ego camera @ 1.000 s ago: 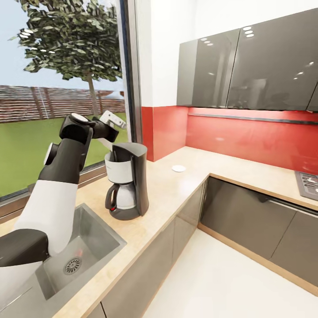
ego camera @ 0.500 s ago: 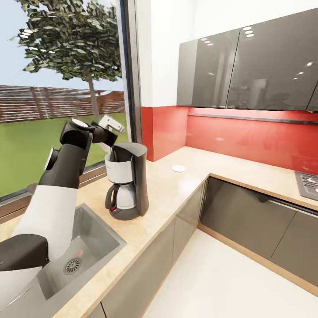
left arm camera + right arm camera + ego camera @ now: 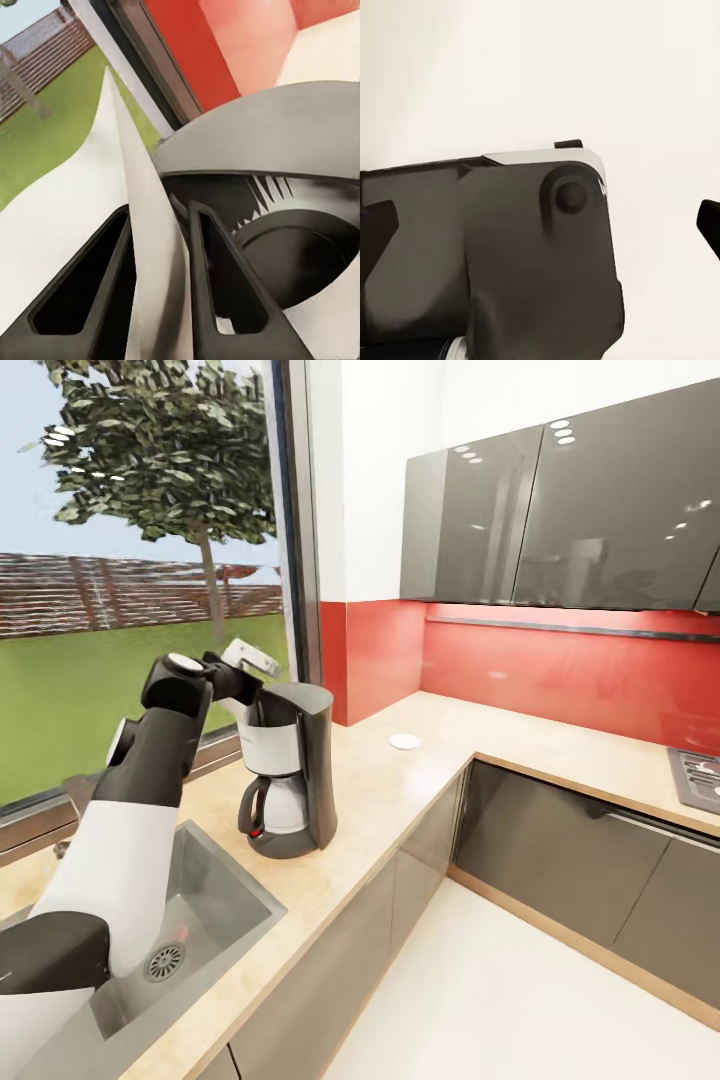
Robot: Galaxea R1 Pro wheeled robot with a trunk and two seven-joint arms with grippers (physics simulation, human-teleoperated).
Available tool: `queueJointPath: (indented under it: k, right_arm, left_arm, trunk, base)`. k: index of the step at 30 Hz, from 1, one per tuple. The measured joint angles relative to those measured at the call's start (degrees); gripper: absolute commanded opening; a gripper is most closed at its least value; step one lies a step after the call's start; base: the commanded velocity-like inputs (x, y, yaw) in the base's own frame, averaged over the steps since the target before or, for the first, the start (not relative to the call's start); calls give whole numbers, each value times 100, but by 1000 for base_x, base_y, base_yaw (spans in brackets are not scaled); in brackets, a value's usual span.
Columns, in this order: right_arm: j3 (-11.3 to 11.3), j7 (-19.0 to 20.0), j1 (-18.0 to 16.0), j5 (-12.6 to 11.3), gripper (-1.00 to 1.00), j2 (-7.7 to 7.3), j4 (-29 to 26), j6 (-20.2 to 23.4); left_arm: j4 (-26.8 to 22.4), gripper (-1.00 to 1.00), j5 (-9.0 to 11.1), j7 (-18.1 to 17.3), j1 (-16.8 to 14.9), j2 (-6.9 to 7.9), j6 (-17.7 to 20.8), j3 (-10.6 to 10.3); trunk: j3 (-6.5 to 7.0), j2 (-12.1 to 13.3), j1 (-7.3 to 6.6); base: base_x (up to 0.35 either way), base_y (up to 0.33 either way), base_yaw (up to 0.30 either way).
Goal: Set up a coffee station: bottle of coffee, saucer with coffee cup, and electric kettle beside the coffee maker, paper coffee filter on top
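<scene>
One sink (image 3: 205, 905) beside coffee maker (image 3: 287, 768)

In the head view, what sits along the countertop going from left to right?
Sink → coffee maker, with the left gripper holding a paper filter by its top → small white saucer → stovetop corner.

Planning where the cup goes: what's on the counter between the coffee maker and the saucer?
Nothing: in the head view, bare kitchen countertop runs from the coffee maker to the saucer.
</scene>
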Motion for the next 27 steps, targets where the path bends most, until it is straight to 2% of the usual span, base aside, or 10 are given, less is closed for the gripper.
queueJointPath:
  k: [11, 14, 19, 27]
  right_arm:
    - [0, 0, 0, 0, 100, 0, 3, 0]
    - [0, 0, 0, 0, 100, 0, 3, 0]
    - [0, 0, 0, 0, 100, 0, 3, 0]
    - [1, -9, 0, 0, 100, 0, 2, 0]
  left_arm:
    - [-437, -100, -1, 44, 4, 0, 0, -2]
    - [-463, -100, 1, 44, 21, -1, 0, -4]
    - [-473, -100, 1, 44, 82, -6, 0, -5]
    - [-473, -100, 19, 45, 178, -8, 0, -6]
  trunk:
    - [0, 0, 0]
    - [0, 0, 0]
    - [0, -1, -3]
    - [0, 0, 0]
  base:
    - [0, 0, 0]
    - [56, 0, 0]
    - [281, 0, 0]
    - [31, 0, 0]
